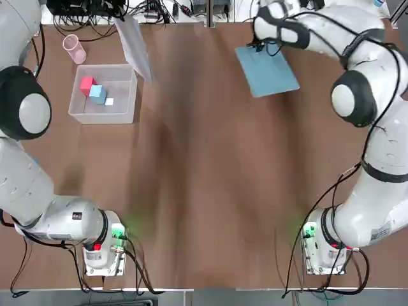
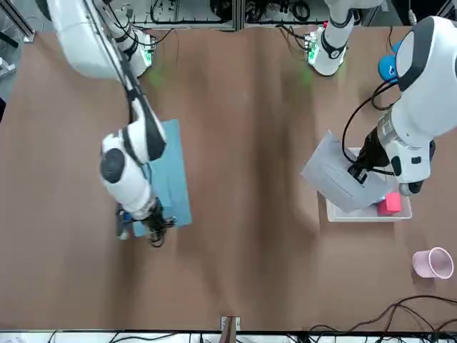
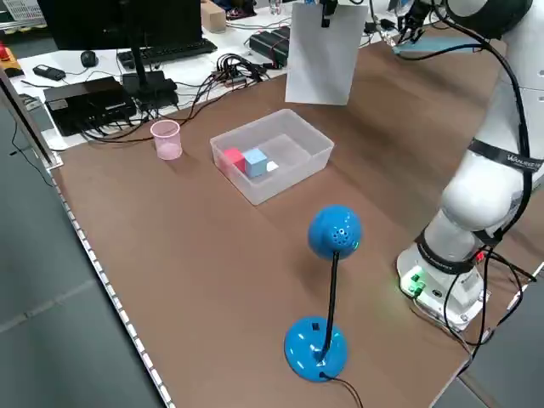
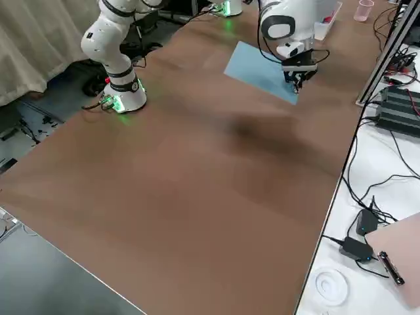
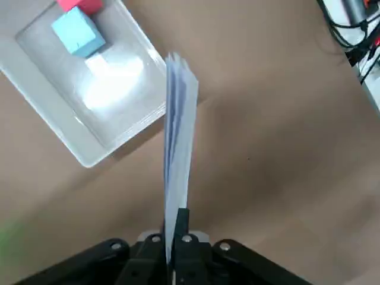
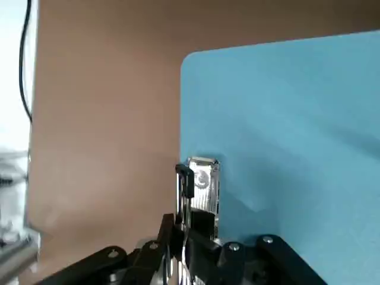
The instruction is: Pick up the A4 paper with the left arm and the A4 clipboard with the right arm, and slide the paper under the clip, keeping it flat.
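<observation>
Blue and round-headed, a lamp-like stand (image 3: 333, 293) is nearest the left side view's camera, on the brown surface (image 1: 191, 191), closer to the robot's base than the left pincer (image 5: 176, 218). That pincer is clenched on the A4 paper (image 5: 180, 130), which hangs steeply below it, its layers fanning slightly apart. Between the left pincer and the robot's base sits a clear plastic bin (image 1: 121, 113) with a red cube (image 1: 87, 85), a light-blue cube (image 1: 97, 94) and a small white block (image 1: 109, 101) inside; a pink cup (image 1: 74, 48) stands to the pincer's left. Well apart, across the surface, the right pincer (image 6: 195, 199) is clamped on the clip (image 6: 203, 184) at one edge of the A4 clipboard (image 6: 285, 119). The light-blue board extends from this pincer back toward the robot's base. The paper is well apart from the clip.
</observation>
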You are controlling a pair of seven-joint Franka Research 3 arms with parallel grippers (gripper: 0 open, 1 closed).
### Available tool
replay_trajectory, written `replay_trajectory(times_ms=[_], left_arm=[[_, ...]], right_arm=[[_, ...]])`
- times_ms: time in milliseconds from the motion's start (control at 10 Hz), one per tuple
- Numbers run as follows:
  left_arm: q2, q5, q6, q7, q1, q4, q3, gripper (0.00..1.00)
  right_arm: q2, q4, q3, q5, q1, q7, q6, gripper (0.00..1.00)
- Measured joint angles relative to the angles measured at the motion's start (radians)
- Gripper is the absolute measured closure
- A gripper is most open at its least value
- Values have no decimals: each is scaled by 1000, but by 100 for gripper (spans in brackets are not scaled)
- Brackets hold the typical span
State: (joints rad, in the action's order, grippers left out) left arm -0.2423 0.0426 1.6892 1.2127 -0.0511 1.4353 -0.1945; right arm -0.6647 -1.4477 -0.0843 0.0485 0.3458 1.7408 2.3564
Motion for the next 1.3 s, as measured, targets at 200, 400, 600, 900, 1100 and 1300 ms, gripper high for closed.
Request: replay_trajectory(times_ms=[200, 400, 600, 900, 1100, 1300], left_arm=[[-4, 6, 0, 121, -12, 0, -1, 98], [-9, 14, 0, 172, -17, 0, -3, 99], [-16, 17, 0, 182, -16, 0, -3, 99], [-17, 22, 2, 298, -33, 0, -7, 99], [-19, 22, 16, 395, -37, 0, -7, 99], [-35, 22, 57, 471, -33, 0, -6, 99]], right_arm=[[-59, 26, 1, 0, 71, 31, 72, 96], [-134, 112, 19, 2, 150, 151, 86, 96], [-211, 197, 98, 3, 267, 261, 86, 96], [-303, 280, 190, 3, 400, 387, 95, 96], [-362, 347, 207, 4, 418, 460, 111, 96], [-407, 369, 243, 7, 444, 474, 156, 96]])
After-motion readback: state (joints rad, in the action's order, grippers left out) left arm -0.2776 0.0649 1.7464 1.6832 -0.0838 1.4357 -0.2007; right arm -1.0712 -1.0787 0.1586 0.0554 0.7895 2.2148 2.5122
